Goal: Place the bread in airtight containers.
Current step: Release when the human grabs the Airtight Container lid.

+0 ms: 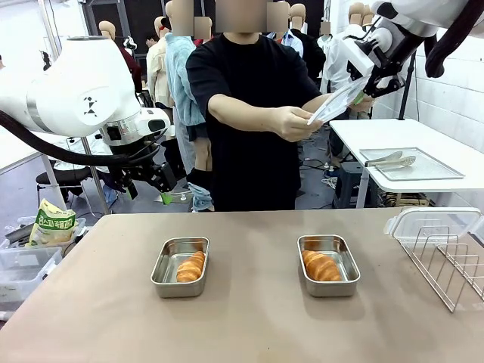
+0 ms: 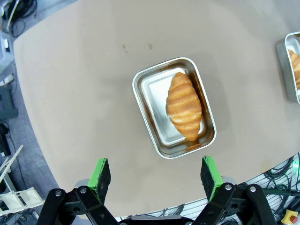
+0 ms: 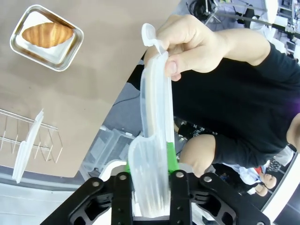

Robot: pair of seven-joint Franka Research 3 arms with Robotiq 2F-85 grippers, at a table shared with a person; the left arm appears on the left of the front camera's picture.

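Table (image 1: 249,321) holds left tin (image 1: 163,274) with one roll (image 1: 190,266) inside, right tin (image 1: 346,266) with another roll (image 1: 321,265). I see my left gripper (image 2: 154,168) spread wide above the left tin; right gripper (image 3: 150,159) pinches a clear lid (image 3: 157,108) that the person's hand (image 3: 187,42) also holds.

Bright even indoor light, soft shadows, wide-angle wrist-view distortion

Golden-brown ridged bread (image 1: 190,267), silver tins (image 1: 167,264), clear lid (image 3: 154,117).

tan table (image 1: 242,325) holds left tin (image 1: 169,262), right tin (image 1: 339,254) and a wire rack (image 1: 446,265).
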